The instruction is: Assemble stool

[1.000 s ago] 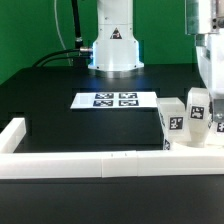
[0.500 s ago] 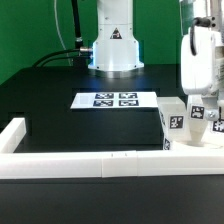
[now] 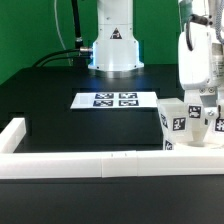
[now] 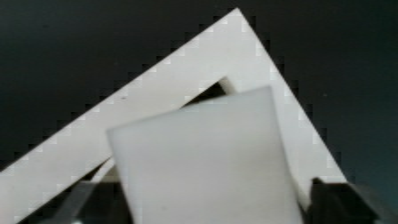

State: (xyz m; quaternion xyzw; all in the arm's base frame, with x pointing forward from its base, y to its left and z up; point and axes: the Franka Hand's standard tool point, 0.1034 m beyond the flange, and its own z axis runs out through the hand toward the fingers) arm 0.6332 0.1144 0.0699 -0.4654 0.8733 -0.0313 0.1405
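Note:
Several white stool parts with black-and-white tags stand clustered at the exterior view's right, against the rail; the nearest one point(image 3: 176, 124) shows a tag on its front face. I cannot tell the seat from the legs there. My gripper point(image 3: 197, 98) is over one upright leg point(image 3: 196, 112) in the cluster. In the wrist view this leg point(image 4: 196, 150) fills the space between my dark fingers point(image 4: 80, 203), which stand close on both sides. The gripper point(image 4: 210, 205) is half open around the leg.
The long white rail point(image 3: 60, 162) borders the table's front and left; its corner shows behind the leg in the wrist view point(image 4: 160, 100). The marker board point(image 3: 115, 99) lies mid-table. The robot base point(image 3: 113, 45) stands at the back.
My gripper has stayed on the upright leg. The stool parts have turned slightly.

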